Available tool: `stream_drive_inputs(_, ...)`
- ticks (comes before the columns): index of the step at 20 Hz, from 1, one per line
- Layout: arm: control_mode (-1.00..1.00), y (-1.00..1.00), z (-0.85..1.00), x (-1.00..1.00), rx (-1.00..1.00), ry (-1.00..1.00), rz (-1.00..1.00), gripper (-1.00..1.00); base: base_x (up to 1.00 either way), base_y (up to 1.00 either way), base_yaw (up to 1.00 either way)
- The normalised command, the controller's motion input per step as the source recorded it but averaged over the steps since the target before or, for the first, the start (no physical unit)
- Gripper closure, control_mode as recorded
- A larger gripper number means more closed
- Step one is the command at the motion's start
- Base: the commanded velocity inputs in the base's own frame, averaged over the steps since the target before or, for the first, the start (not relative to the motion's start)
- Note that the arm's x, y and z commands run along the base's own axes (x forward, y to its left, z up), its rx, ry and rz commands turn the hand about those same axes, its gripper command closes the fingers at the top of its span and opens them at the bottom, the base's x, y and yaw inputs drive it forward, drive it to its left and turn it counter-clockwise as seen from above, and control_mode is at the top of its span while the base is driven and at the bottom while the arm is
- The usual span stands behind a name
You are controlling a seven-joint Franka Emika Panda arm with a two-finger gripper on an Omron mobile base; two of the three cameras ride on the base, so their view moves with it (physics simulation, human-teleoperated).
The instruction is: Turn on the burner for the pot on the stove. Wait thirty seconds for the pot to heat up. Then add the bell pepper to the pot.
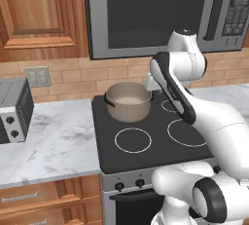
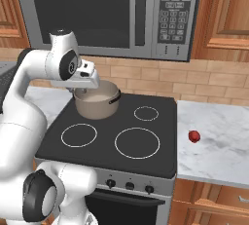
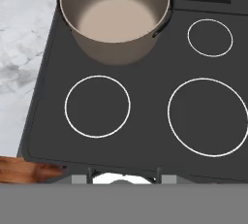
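Where marble counter [image 2: 214, 136] begins, bell pepper [image 2: 194, 136] well apart from pot [image 2: 96, 101].

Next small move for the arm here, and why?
Probably lower the hand toward the row of small black knobs on the steel stove front. The beige-grey metal pot already sits on the rear left ring of the black glass cooktop, empty inside, the small red bell pepper lies on the marble counter to the right, and the hand is high above the cooktop.

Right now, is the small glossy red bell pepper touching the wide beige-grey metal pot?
Apart. The right base view shows the bell pepper on the marble counter, the pot far across the cooktop.
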Motion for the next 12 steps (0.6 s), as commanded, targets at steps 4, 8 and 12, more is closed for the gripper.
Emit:
stream_drive_inputs(4, -1.0, 0.0, -0.04, 0.0, 0.0, 0.04, 0.0, -1.0, 0.0, 0.0, 0.0)
stream_drive_inputs(8, -1.0, 0.0, -0.06, 0.0, 0.0, 0.01, 0.0, -1.0, 0.0, 0.0, 0.0)
stream_drive_inputs(12, -1.0, 0.0, -0.06, 0.0, 0.0, 0.02, 0.0, -1.0, 0.0, 0.0, 0.0)
